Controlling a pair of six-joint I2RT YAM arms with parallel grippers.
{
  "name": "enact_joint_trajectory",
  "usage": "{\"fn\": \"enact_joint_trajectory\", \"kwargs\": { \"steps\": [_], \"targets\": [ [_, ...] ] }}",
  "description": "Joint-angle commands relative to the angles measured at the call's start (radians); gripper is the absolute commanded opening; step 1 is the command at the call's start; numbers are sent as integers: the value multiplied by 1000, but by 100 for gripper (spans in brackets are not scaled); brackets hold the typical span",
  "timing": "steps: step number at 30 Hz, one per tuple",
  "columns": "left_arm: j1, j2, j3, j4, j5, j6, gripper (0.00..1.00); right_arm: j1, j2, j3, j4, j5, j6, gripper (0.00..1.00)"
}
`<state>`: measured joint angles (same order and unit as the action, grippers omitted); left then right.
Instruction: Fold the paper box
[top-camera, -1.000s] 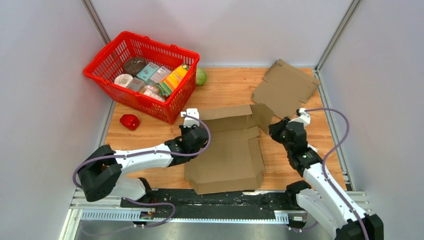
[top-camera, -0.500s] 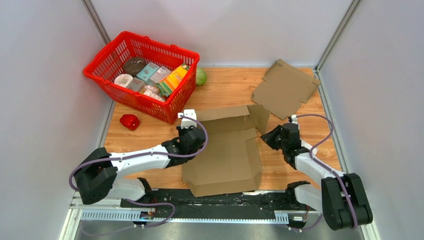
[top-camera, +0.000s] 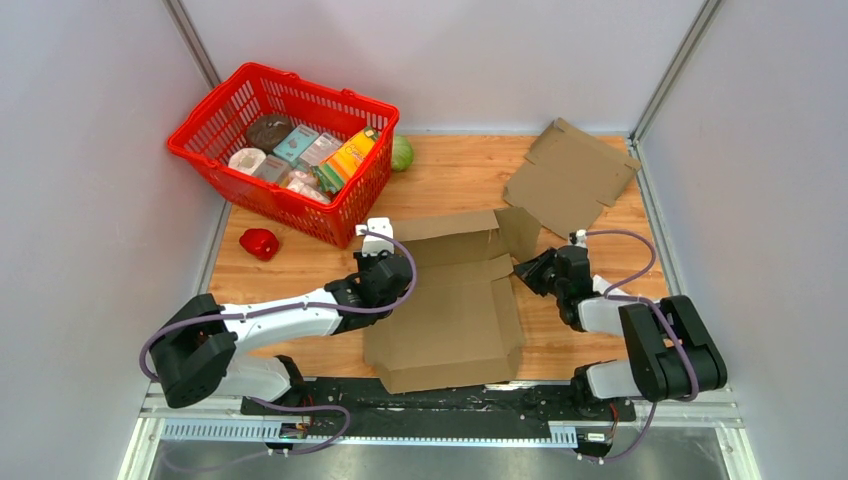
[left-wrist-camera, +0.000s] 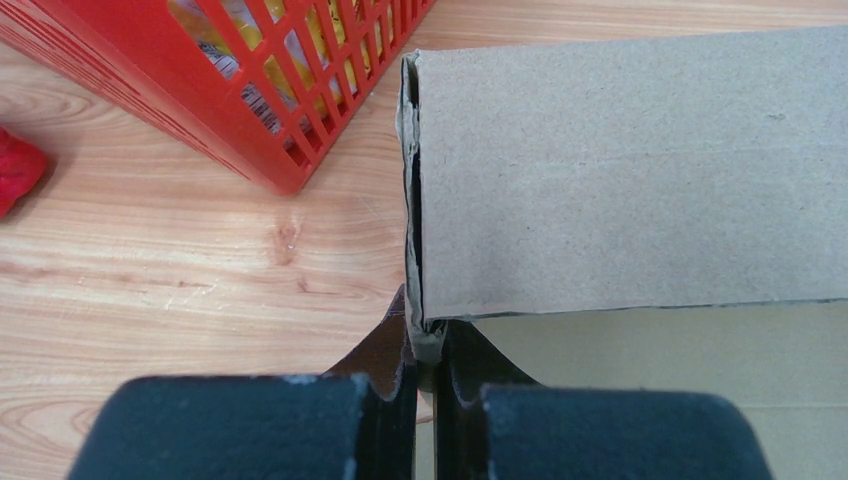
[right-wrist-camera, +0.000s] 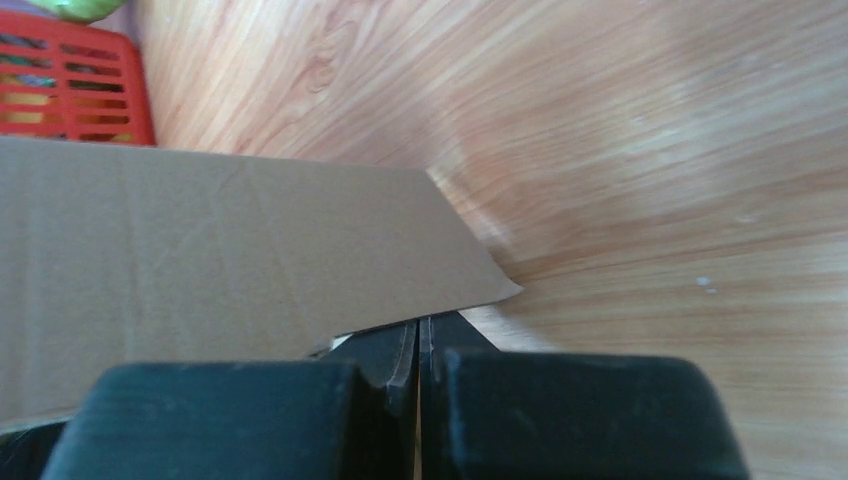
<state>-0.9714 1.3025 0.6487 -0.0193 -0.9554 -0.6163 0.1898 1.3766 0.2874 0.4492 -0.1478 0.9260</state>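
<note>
The paper box (top-camera: 445, 310) lies open side up on the surface (top-camera: 450, 185), between the two sets of jaws. Its long axis runs from the arm bases away toward the far edge. The left jaws are pinched almost closed on its upright far-left wall edge. The right jaws are pressed fully together, with the edge of the far-right flap just ahead of them.

Paper box (top-camera: 450, 310) on table (top-camera: 450, 185), near front edge. Basket (top-camera: 300, 210) behind-left of box, groceries (top-camera: 300, 150) in it. Round vegetable (top-camera: 402, 153) behind box, just beside basket. Flat cardboard sheet (top-camera: 570, 175) behind-right of box. Small item (top-camera: 259, 243) left of box. Left gripper (left-wrist-camera: 425, 340) at box's left rear corner, right gripper (right-wrist-camera: 420, 335) at its right edge
</note>
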Motion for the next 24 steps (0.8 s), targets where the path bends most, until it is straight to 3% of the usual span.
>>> {"fn": "enact_joint_trajectory", "kwargs": {
  "steps": [1,7,16,20,24],
  "targets": [
    [5,32,6,-85,53,-14,0,19,-40,-33,184,-49,72,0],
    [5,38,2,-82,53,-31,0,79,-125,-31,116,-21,97,0],
    [5,55,15,-82,66,-60,0,197,50,-5,226,34,102,0],
    [5,63,25,-87,61,-68,0,255,56,-48,276,112,97,0],
    [3,64,25,-87,57,-83,0,270,48,-4,119,198,42,0]
  ]
}}
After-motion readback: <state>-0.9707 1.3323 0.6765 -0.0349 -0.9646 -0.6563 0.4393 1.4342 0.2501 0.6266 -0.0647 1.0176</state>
